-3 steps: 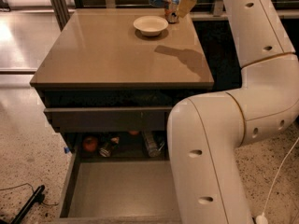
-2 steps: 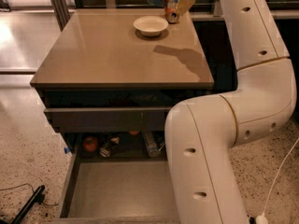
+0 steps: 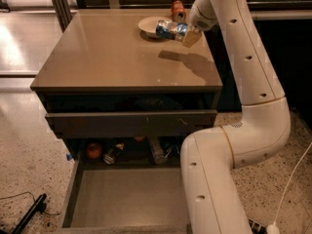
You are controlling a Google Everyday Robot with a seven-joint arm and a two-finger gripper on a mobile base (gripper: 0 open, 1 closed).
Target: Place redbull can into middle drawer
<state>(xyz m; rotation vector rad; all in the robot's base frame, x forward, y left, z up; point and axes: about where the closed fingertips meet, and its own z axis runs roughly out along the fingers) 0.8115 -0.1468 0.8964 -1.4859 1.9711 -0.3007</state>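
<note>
Redbull can (image 3: 169, 30) hangs sideways over the tabletop (image 3: 112, 57), clamped in the gripper (image 3: 187, 35) beside the bowl (image 3: 147, 25). Middle drawer (image 3: 126, 199) stands open below.

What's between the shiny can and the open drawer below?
Camera view: the tabletop and a shut drawer front separate the middle drawer from the redbull can, gripped by the tool above both.

Glossy white arm (image 3: 253, 57) with dark dots, tan pincer (image 3: 188, 34) over the tabletop (image 3: 112, 57).

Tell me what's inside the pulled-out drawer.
The middle drawer holds an apple, a can and a bottle at the back; its right part is hidden by the robot arm. The gripper holds the redbull can above the tabletop.
</note>
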